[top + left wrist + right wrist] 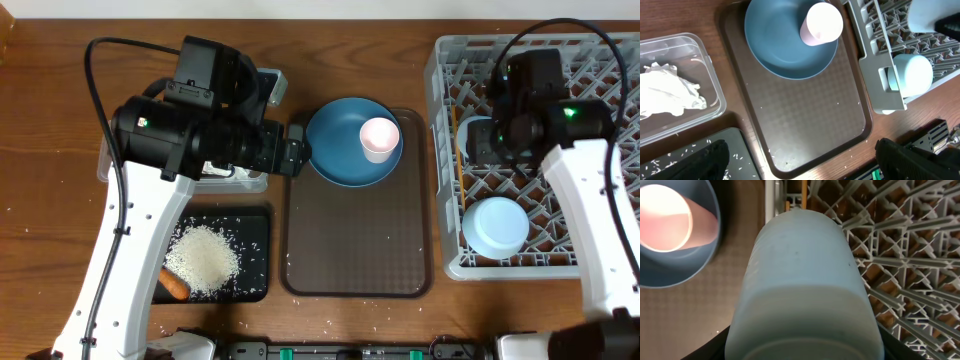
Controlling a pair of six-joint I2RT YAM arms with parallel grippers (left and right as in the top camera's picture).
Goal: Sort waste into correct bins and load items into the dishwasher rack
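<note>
We see the right fingers (715,352) closed around the light-blue cup (805,280). The cup lies on its side in their grip and hangs over the left rim of the dishwasher rack (590,75). The rack fills the right end of the bench (40,150), from the far edge nearly to the near one. In the rack's near left corner sits the pale bowl (495,226); we cannot tell which way up it is.

The left fingers (715,161) are spread wide with nothing between them. They hang above the seam between the clear tub (705,65) and the brown serving tray (355,250). The tub stands toward the bench's left edge and holds crumpled white paper (670,92). Just nearer than the tub, by the near left corner, the black tray (255,225) carries a heap of rice (203,260), with the carrot (175,286) at the heap's near left edge. A few grains lie loose on the bench along its near edge.

The serving tray takes the middle of the bench. The blue plate (340,160) rests on its far end, overhanging the far rim a little. The pink cup (379,138) stands on the right side of the plate with its mouth upward.
</note>
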